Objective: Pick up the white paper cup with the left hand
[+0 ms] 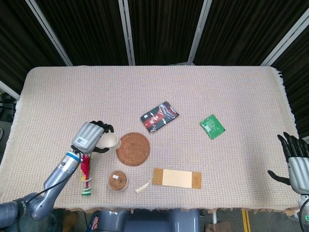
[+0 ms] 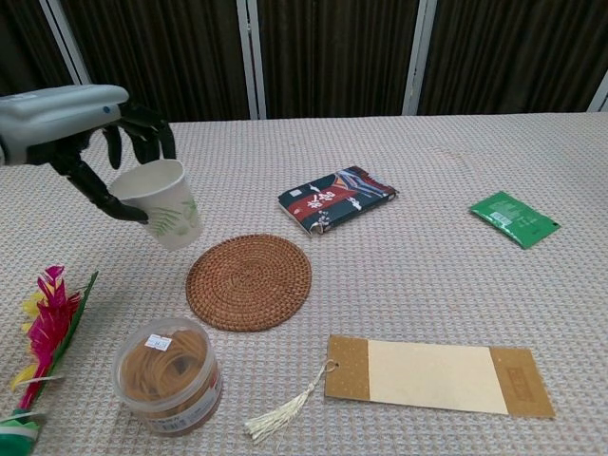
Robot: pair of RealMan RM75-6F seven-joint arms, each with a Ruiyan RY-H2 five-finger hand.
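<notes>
The white paper cup (image 2: pixel 163 201) with a green leaf print hangs tilted above the table, gripped near its rim by my left hand (image 2: pixel 122 152). In the head view the cup (image 1: pixel 109 141) and left hand (image 1: pixel 91 137) are just left of the round woven coaster (image 1: pixel 133 149). My right hand (image 1: pixel 295 162) stays at the table's right front corner, fingers spread, holding nothing.
A clear tub of rubber bands (image 2: pixel 168 373) and a feather shuttlecock (image 2: pixel 42 323) lie at the front left. A bookmark with tassel (image 2: pixel 432 375) lies at the front, a dark packet (image 2: pixel 336 197) in the middle, a green sachet (image 2: pixel 513 218) at the right.
</notes>
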